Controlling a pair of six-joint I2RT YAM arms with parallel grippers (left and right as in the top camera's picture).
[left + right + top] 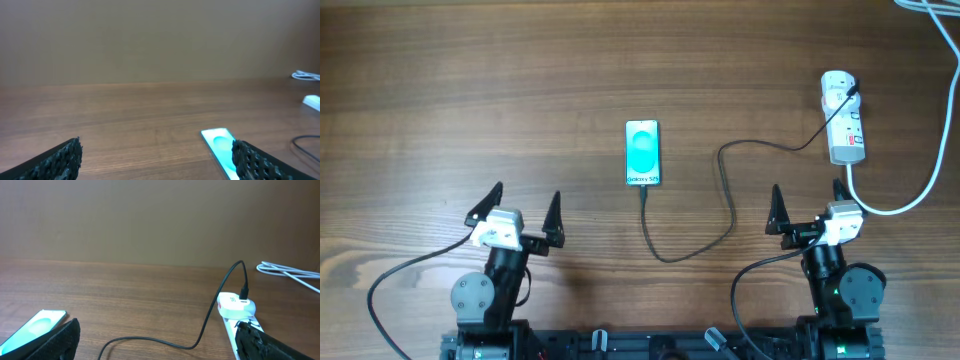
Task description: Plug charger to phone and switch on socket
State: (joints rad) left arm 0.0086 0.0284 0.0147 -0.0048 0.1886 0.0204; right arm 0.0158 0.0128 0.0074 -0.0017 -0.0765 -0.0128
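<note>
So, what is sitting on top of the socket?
A white adapter sits on the far end of the socket, with the charger plugged into its top. Whatever lies beneath the adapter is covered, and the switch state is too small to tell.

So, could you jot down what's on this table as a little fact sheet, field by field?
phone: lying flat, screen lit cyan
socket: far right, white adapter in one end; switch state unclear
charger: black cable looping from the socket to the phone's near edge; fully seated, cannot tell
left gripper: open, empty
right gripper: open, empty
</note>
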